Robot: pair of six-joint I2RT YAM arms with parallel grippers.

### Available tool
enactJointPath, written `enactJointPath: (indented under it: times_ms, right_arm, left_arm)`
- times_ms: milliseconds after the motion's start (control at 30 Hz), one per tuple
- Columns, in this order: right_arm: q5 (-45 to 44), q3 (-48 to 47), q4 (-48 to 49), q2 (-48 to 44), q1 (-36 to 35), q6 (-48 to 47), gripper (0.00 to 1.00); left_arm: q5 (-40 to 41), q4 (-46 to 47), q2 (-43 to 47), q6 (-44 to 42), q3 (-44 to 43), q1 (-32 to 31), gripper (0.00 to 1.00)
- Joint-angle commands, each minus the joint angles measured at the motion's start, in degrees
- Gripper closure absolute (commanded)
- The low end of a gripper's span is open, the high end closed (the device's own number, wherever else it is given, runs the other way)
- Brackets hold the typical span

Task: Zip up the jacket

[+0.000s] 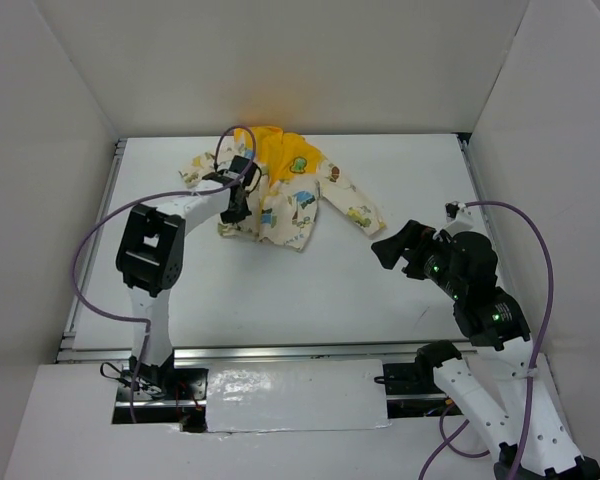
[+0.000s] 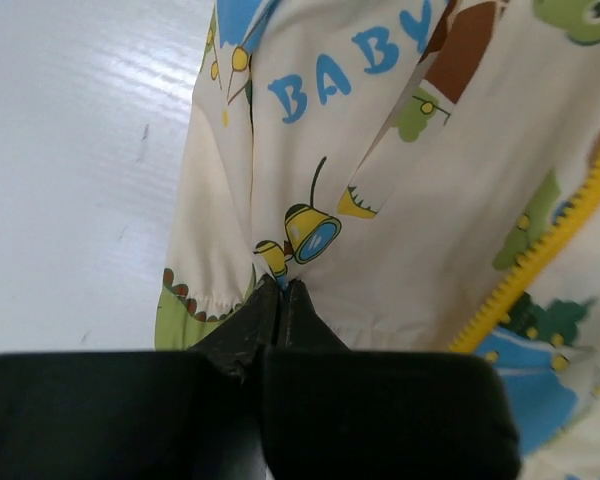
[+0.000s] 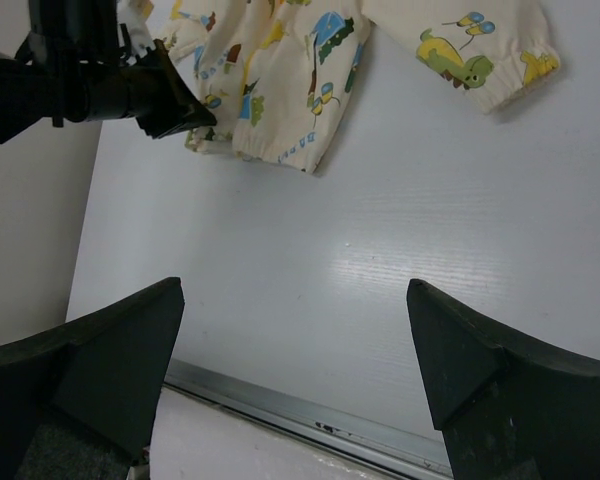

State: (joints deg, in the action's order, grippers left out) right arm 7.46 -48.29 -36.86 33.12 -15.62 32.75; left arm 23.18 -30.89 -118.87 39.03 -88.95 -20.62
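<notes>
The jacket [image 1: 298,200] lies spread at the back of the table, cream with cartoon prints and a yellow-orange hood [image 1: 270,148]. My left gripper [image 1: 236,205] is down on its left lower part, shut on a fold of the cream cloth [image 2: 280,283] near the hem. The yellow zipper teeth [image 2: 545,258] run up to the right of that pinch. Well to the right of the jacket, my right gripper [image 1: 388,248] hangs above bare table, open with nothing between its fingers [image 3: 295,290]. Its wrist view shows the jacket [image 3: 280,70] and the left gripper [image 3: 175,100] ahead.
White walls close in the table on the left, back and right. A metal rail [image 3: 310,420] runs along the near edge. A purple cable [image 1: 90,250] loops from the left arm. One sleeve [image 1: 358,210] reaches out to the right.
</notes>
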Motion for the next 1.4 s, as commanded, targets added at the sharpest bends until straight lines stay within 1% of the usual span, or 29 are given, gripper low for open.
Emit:
enactJointPath:
  times_ms: [0, 33, 100, 133, 167, 200, 233, 400, 467, 500, 533, 567, 600, 633, 667, 700, 733, 767, 800, 833, 867, 900, 1000, 1100, 1200, 1233, 1300, 1333, 1367]
  right_arm:
    - [0.7, 0.0, 2.4, 0.1, -0.5, -0.4, 0.00]
    - [0.7, 0.1, 2.5, 0.3, -0.4, -0.5, 0.00]
    - [1.2, 0.3, 2.6, 0.5, -0.4, -0.7, 0.00]
    - [1.3, 0.6, 2.7, 0.8, -0.5, -0.8, 0.00]
    - [1.5, 0.7, 2.9, 1.0, -0.5, -0.9, 0.00]
    - [1.9, 0.9, 3.2, 1.1, -0.5, -0.8, 0.00]
    - [2.0, 1.4, 3.5, 1.3, -0.5, -0.9, 0.00]
    - [5.4, 3.2, 6.0, 3.3, -0.6, -2.3, 0.00]
    - [10.3, 4.0, 9.1, 5.4, -1.0, -3.7, 0.00]
    - [11.4, 4.6, 10.6, 8.6, -1.7, -3.4, 0.00]
    - [11.8, 5.0, 14.8, 10.9, -2.8, -1.9, 0.00]
    - [10.7, 5.3, 16.7, 13.3, -6.6, -0.9, 0.00]
    - [9.0, 4.2, 18.0, 19.5, -9.0, -0.3, 0.00]
    - [4.9, 3.4, 20.4, 23.2, -11.3, 0.9, 0.00]
    - [2.7, 2.3, 21.5, 26.5, -15.7, 1.9, 0.00]
    - [1.0, -0.2, 22.4, 33.5, -17.5, 2.8, 0.01]
    - [-1.0, -1.4, 24.5, 37.1, -19.1, 4.7, 0.05]
    - [-1.8, -3.1, 25.2, 40.3, -20.6, 5.4, 0.08]
    - [-2.9, -6.6, 25.8, 46.4, -23.6, 6.4, 0.10]
    - [-5.8, -8.6, 25.5, 49.5, -25.1, 7.0, 0.13]
    - [-6.8, -10.6, 25.0, 52.1, -26.4, 7.5, 0.15]
    - [-7.4, -14.6, 24.1, 57.2, -28.7, 7.9, 0.15]
    - [-10.3, -21.3, 22.5, 65.4, -30.8, 8.7, 0.17]
    - [-10.5, -23.9, 22.2, 69.7, -31.8, 9.1, 0.22]
    - [-11.2, -24.5, 21.8, 72.1, -31.9, 9.3, 0.35]
    - [-11.7, -24.7, 21.3, 72.6, -31.8, 9.3, 0.48]
    - [-12.8, -24.7, 20.7, 73.2, -31.9, 9.1, 0.63]
    - [-13.2, -24.2, 20.6, 73.1, -31.8, 9.1, 0.74]
    - [-13.4, -24.0, 20.5, 72.7, -31.9, 9.2, 0.82]
  left_arm:
    - [-2.9, 1.4, 8.2, -1.1, 1.6, 0.3, 1.00]
    - [-5.1, 2.5, 10.8, -1.7, 3.1, 0.3, 0.99]
    - [-7.1, 3.6, 13.5, -2.0, 4.8, 0.4, 0.91]
    - [-7.7, 4.3, 15.9, -2.0, 6.6, 0.4, 0.78]
    - [-8.4, 4.6, 17.2, -1.9, 7.6, 0.4, 0.78]
    - [-9.0, 5.1, 18.3, -1.8, 8.6, 0.4, 0.96]
    - [-9.4, 5.9, 20.4, -1.6, 10.9, 0.4, 1.00]
    - [-9.4, 7.6, 27.4, 1.1, 20.0, 0.4, 1.00]
    - [-10.7, 9.8, 30.0, 2.0, 23.4, 0.3, 1.00]
    - [-11.9, 11.0, 32.5, 2.6, 27.4, 0.3, 1.00]
    - [-13.5, 12.5, 33.5, 2.9, 29.3, 0.3, 1.00]
    - [-15.0, 14.9, 34.4, 3.1, 31.0, 0.3, 0.99]
    - [-17.0, 15.5, 35.5, 3.7, 33.6, 0.3, 0.99]
    - [-18.0, 16.2, 35.7, 3.9, 34.5, 0.0, 0.99]
    - [-18.8, 17.4, 35.9, 3.9, 35.3, -0.2, 0.99]
    - [-19.5, 18.0, 36.0, 3.8, 36.6, -0.3, 1.00]
    - [-20.9, 18.6, 36.1, 3.6, 36.9, -0.8, 1.00]
    - [-21.0, 18.6, 36.1, 3.6, 37.3, -1.0, 1.00]
    - [-21.1, 18.4, 36.0, 3.5, 37.4, -1.3, 1.00]
    - [-21.3, 18.5, 36.1, 3.3, 37.4, -1.4, 1.00]
    - [-21.3, 18.6, 36.3, 3.3, 37.6, -1.6, 1.00]
    - [-21.6, 18.7, 36.6, 3.3, 37.7, -1.8, 1.00]
    - [-22.6, 19.3, 37.0, 3.1, 37.6, -2.0, 1.00]
    - [-22.7, 19.4, 36.9, 3.1, 37.6, -2.2, 1.00]
    - [-23.5, 19.8, 37.1, 2.9, 38.1, -2.4, 1.00]
    - [-23.6, 20.1, 37.1, 3.0, 38.2, -2.4, 1.00]
    - [-23.5, 20.2, 37.3, 2.9, 38.8, -2.4, 0.99]
    - [-23.5, 20.3, 37.2, 3.0, 38.9, -2.4, 0.99]
    - [-23.5, 20.4, 37.2, 2.9, 39.0, -2.4, 0.99]
